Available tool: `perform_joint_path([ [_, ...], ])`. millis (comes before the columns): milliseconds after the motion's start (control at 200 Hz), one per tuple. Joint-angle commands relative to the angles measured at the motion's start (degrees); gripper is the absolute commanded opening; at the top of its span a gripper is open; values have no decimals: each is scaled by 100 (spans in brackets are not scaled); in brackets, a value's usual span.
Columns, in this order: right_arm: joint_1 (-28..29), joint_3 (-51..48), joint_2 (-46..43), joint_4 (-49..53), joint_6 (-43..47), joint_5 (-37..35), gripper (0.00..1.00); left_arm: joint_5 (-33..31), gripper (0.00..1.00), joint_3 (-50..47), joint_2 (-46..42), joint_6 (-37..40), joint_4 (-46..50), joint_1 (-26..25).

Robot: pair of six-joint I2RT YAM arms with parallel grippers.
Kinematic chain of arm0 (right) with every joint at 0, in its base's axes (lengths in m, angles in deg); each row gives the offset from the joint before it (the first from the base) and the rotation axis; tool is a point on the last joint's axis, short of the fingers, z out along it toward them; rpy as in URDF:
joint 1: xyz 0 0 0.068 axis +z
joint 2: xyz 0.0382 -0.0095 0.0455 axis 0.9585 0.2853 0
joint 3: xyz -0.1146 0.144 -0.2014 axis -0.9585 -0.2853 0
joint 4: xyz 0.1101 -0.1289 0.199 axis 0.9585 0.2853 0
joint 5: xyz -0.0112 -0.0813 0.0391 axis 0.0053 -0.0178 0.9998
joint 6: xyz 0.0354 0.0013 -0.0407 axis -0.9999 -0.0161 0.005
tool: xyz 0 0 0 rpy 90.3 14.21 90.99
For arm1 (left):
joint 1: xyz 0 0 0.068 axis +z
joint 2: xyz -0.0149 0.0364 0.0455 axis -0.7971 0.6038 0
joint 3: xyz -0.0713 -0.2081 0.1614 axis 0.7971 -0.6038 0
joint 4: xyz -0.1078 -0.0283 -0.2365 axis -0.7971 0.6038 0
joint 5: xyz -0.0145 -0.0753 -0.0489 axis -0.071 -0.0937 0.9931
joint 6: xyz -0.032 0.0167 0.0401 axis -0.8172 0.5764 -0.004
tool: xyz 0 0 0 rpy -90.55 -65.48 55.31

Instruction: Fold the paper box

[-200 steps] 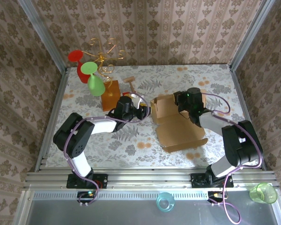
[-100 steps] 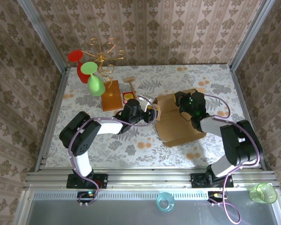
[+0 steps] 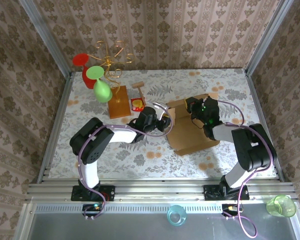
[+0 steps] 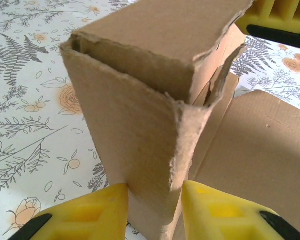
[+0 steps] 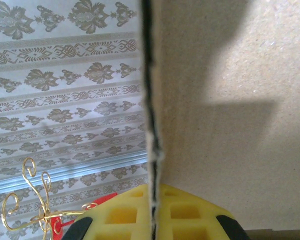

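Observation:
The paper box (image 3: 192, 136) lies right of the table's middle, brown corrugated cardboard with its far and left walls raised. My left gripper (image 3: 166, 120) is at the box's left end. In the left wrist view its yellow fingers (image 4: 90, 212) stand on both sides of a doubled upright wall of the box (image 4: 140, 105), but my left gripper (image 4: 154, 202) is not yet shut on it. My right gripper (image 3: 194, 110) is at the box's far wall. In the right wrist view my right gripper (image 5: 153, 215) is shut on a thin cardboard panel (image 5: 225, 100) seen edge-on.
An orange-brown wooden board (image 3: 119, 101) with a gold wire stand carries red and green glasses (image 3: 101, 90) at back left. A small red-yellow item (image 3: 138, 103) lies beside it. A teal cup (image 3: 176, 215) and a green cup (image 3: 281, 205) stand below the table's front rail.
My left gripper moved right to the box's left end and began closing on the folded wall. The box drew in and its walls rose. The right gripper stayed shut on the far wall.

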Motion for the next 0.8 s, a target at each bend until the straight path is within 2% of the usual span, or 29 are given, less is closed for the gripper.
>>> perform_joint_path([
  [0, -6, -159, 109, -215, -2, 135, 0, -406, 36, 211, 154, 103, -57, -53],
  [65, -6, -177, 109, -217, 2, 132, 0, -496, 40, 242, 191, 102, -88, -81],
  [235, -11, -206, 167, -269, -14, 144, 0, -817, 39, 384, 295, 102, -21, -147],
  [520, -6, -231, 224, -365, -52, 171, 0, -1739, 42, 643, 470, 133, 232, -339],
  [795, -2, -236, 207, -378, -77, 180, 0, -2129, 22, 1065, 625, -57, 834, -382],
])
